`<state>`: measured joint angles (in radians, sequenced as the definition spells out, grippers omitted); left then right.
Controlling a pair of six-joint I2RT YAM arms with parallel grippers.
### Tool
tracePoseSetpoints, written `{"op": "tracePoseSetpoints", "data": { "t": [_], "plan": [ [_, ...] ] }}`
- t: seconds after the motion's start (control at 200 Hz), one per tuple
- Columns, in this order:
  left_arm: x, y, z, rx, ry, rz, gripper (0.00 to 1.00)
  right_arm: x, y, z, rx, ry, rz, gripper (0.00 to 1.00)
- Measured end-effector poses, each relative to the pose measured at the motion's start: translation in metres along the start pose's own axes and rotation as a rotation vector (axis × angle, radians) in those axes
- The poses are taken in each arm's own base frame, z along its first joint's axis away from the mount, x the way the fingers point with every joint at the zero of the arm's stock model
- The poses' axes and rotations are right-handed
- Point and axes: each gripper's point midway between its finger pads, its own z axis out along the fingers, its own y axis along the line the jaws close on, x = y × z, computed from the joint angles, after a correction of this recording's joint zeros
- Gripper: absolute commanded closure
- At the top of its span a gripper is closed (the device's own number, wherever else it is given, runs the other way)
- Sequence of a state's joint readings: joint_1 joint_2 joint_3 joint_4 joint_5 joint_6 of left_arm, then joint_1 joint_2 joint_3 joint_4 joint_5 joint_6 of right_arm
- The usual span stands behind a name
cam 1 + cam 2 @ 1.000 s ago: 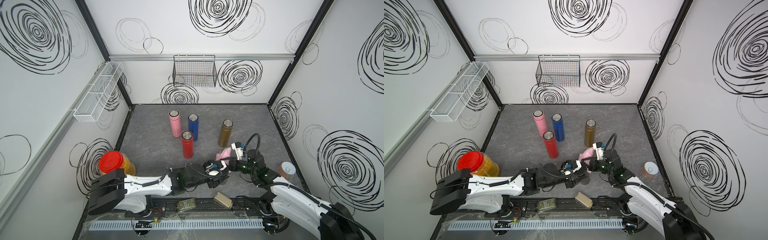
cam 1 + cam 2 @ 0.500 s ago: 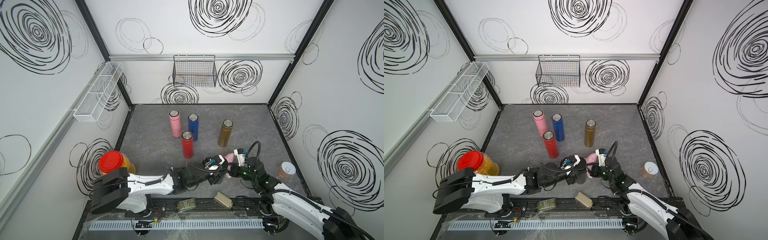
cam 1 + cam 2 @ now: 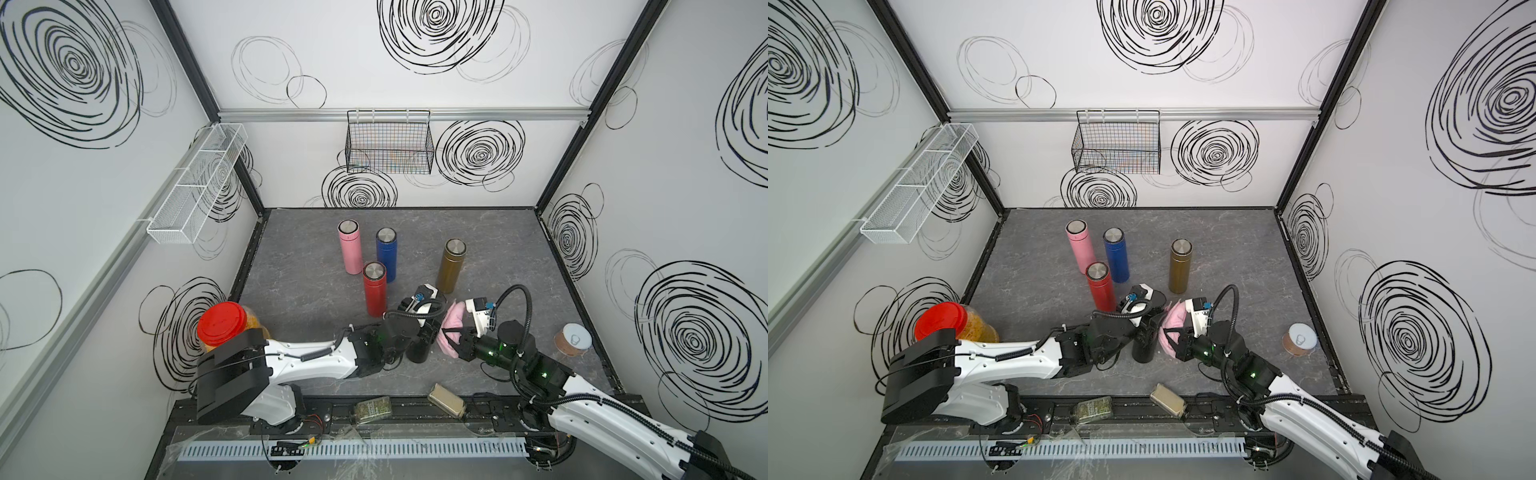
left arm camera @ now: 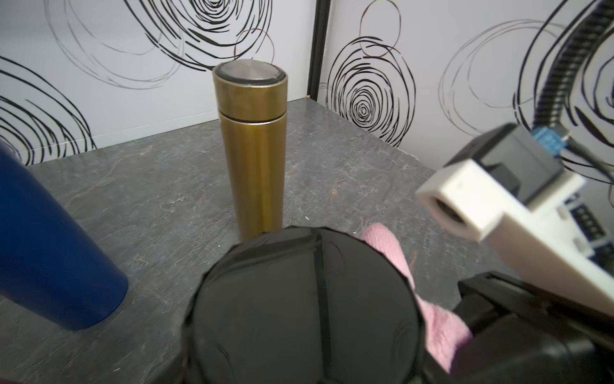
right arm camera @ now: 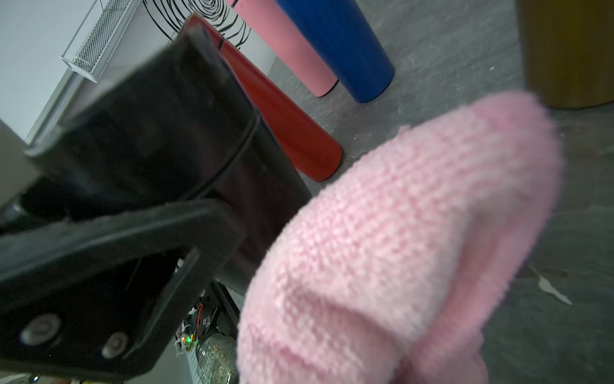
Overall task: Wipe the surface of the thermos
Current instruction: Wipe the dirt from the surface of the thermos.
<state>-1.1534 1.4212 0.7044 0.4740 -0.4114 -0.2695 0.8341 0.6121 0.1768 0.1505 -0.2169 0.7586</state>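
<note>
At the far left of the grey stone-patterned worktop (image 3: 307, 299) stands a clear plastic jar with a red screw lid (image 3: 220, 322). Further back, well apart from the arms, a tall pink steel flask (image 3: 350, 249), a red steel flask (image 3: 375, 291) and a blue steel flask (image 3: 387, 255) stand upright close together.

Front and centre, the left tool (image 3: 417, 332) is closed around the upper part of the black cylindrical thermos (image 3: 418, 353), which is held tilted off the worktop. Against its right flank sits a soft pink knitted cloth (image 3: 451, 322), bunched up and pinched tight in the right tool (image 3: 449, 337). Behind them stands a gold steel flask (image 3: 451, 266). A copper-coloured can stands near the right wall.

The thermos looks rigid, smooth and glossy, so it is probably slippery. Being tall and narrow, it would also tip easily. A hold just below the cap seems sensible, since it leaves the body free for wiping. The cloth is limp and should fold under pressure.

From above, the left tool's fingers are mostly hidden beneath its camera housing. The left wrist view shows little more of the thermos than its dark flat top. I cannot tell whether the cloth presses firmly or merely brushes the thermos. The thermos's far side is hidden.
</note>
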Motion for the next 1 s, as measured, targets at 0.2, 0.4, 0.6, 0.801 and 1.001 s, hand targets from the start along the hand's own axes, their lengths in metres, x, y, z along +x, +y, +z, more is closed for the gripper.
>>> {"op": "tracePoseSetpoints", "data": {
  "t": [0.2, 0.4, 0.6, 0.801, 1.001],
  "plan": [
    [-0.001, 0.000, 0.004, -0.050, 0.009, -0.013, 1.00, 0.025, -0.009, 0.006, 0.007, 0.080, -0.002, 1.00],
    [-0.001, 0.009, 0.005, -0.105, -0.002, -0.057, 1.00, -0.008, 0.036, 0.002, -0.092, 0.019, -0.086, 1.00],
    [-0.005, 0.019, 0.005, -0.167, -0.033, -0.132, 1.00, -0.005, 0.038, 0.013, -0.106, 0.040, -0.093, 1.00],
    [-0.007, 0.024, 0.002, -0.218, -0.058, -0.188, 1.00, 0.033, 0.015, 0.017, -0.068, 0.106, -0.078, 1.00],
    [-0.008, 0.026, -0.006, -0.276, -0.091, -0.236, 1.00, 0.020, 0.026, 0.010, -0.096, 0.031, -0.116, 1.00]
  ]
}}
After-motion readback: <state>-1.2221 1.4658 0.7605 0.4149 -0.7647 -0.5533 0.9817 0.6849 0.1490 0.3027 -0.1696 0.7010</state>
